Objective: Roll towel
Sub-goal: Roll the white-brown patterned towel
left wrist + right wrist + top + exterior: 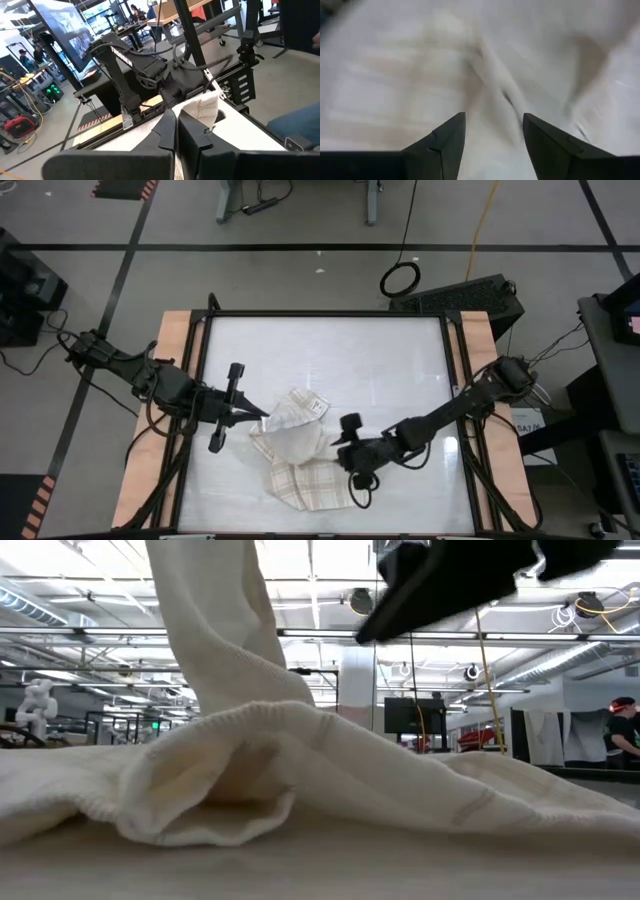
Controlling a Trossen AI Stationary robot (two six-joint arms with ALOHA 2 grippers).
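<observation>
The cream towel (300,465) with tan plaid stripes lies crumpled on the white table, near the front middle. One part of it rises as a column (210,620) in the low view. My left gripper (265,418) is at the towel's left side, shut on the cloth; its shut fingers (167,132) show in the left wrist view. My right gripper (338,442) hovers at the towel's right side. It is open and slants down over the cloth (470,75), with nothing between its fingers (445,145). In the low view it is the dark shape (450,580) at the top. My left gripper pinches a lifted part of the towel at its far left side (202,107) between its two fingers. It comes in about level from the table's left. That part is raised off the table and hangs down to the rest (300,780), which lies bunched on the surface.
The far third of the white tabletop (330,345) is bare. Wooden strips (175,360) and a black frame border the table's left and right sides. A dark box (470,292) sits just beyond the far right corner. People and equipment show in the room behind.
</observation>
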